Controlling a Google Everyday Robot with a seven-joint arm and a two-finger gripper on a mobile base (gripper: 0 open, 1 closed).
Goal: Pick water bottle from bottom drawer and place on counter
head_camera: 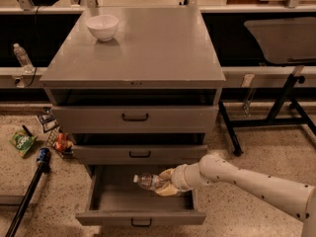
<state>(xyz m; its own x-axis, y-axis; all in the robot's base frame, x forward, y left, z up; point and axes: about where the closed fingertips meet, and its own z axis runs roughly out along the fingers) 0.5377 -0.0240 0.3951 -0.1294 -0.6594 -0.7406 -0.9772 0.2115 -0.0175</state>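
The bottom drawer (pixel 140 214) of the grey cabinet stands pulled open. The water bottle (pixel 148 181), clear with a white cap pointing left, lies sideways a little above the drawer floor. My gripper (pixel 165 183) reaches in from the right on a white arm and is shut on the bottle's right end, hiding part of its label. The counter (pixel 148 43) is the flat grey cabinet top above.
A white bowl (pixel 102 26) stands on the counter's far left. Two closed drawers (pixel 135 117) sit above the open one. A paler bottle (pixel 21 57) stands on a ledge at left. Snack bags (pixel 22 142) and a black pole (pixel 27 194) lie on the floor left. A table frame (pixel 276 107) stands right.
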